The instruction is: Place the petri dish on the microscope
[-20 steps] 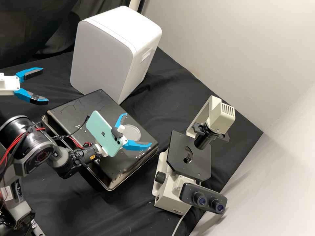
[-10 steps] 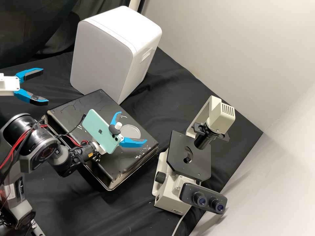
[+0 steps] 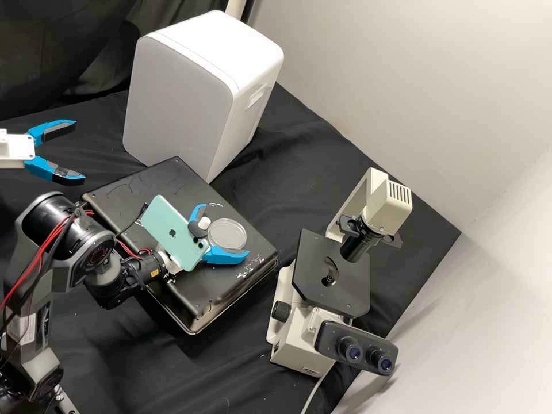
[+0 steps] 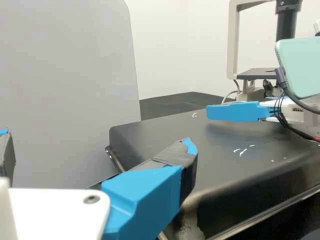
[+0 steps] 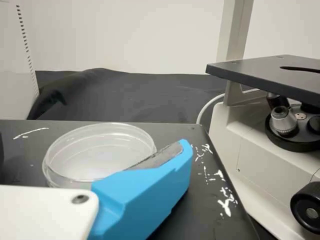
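At the far left of the high view, the left gripper (image 3: 75, 148) hangs over the black cloth (image 3: 299, 149). Its blue fingers (image 3: 41, 165) are spread wide with nothing between them. Its own wrist view looks past them to the white box (image 4: 65, 90) and a corner of the black slab (image 4: 225, 160). The slab lies flat just in front of the box. Over it sits the right gripper (image 3: 225, 230), with a mint-green phone (image 3: 172, 233) mounted at its wrist. This gripper is parted, one finger on each side of the petri dish (image 3: 228, 234). The dish is clear and round and rests flat on the slab near the corner closest to the microscope. In the right wrist view one finger (image 5: 150, 195) lies along the dish's rim and seems to touch it. Whether the other finger presses the dish cannot be told. To the right, beside the slab, stands the microscope (image 3: 299, 333). Its black stage (image 3: 330, 279) is bare, and its eyepieces (image 3: 368, 353) point toward the bench's front.
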Controlling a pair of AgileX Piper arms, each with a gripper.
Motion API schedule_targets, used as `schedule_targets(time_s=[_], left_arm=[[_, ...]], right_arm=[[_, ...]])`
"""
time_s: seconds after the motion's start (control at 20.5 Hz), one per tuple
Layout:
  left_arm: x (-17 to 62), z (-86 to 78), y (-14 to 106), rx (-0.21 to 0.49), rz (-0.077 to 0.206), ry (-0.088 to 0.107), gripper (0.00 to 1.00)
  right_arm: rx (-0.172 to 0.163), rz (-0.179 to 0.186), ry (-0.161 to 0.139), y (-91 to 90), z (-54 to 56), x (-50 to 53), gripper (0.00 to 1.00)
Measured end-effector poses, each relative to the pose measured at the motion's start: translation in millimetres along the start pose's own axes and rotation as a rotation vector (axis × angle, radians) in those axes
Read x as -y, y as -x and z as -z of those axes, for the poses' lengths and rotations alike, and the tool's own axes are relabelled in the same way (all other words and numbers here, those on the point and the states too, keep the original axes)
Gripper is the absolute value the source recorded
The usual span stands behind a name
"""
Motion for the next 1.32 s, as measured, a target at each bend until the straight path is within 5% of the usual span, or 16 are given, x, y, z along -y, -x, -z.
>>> schedule_targets(time_s=[0.44, 0.68, 0.83, 1.32], left_arm=[[-0.3, 1.5, -0.5, -0.01, -0.002, 0.0, 1.0], [-0.3, 1.5, -0.5, -0.01, -0.002, 0.0, 1.0], [-0.3, 1.5, -0.5, -0.01, -0.002, 0.0, 1.0], [-0.3, 1.5, -0.5, -0.01, -0.002, 0.0, 1.0]], right_arm=[[0.017, 0.009, 0.028, 1.2, -1.6, 5.8, 1.0], [0.036, -0.012, 0.113, -2.8, 1.3, 12.6, 1.0], [0.034, -0.008, 0.131, -4.7, 1.0, 15.4, 1.0], [0.036, -0.011, 0.136, -7.1, -1.3, 17.4, 1.0]])
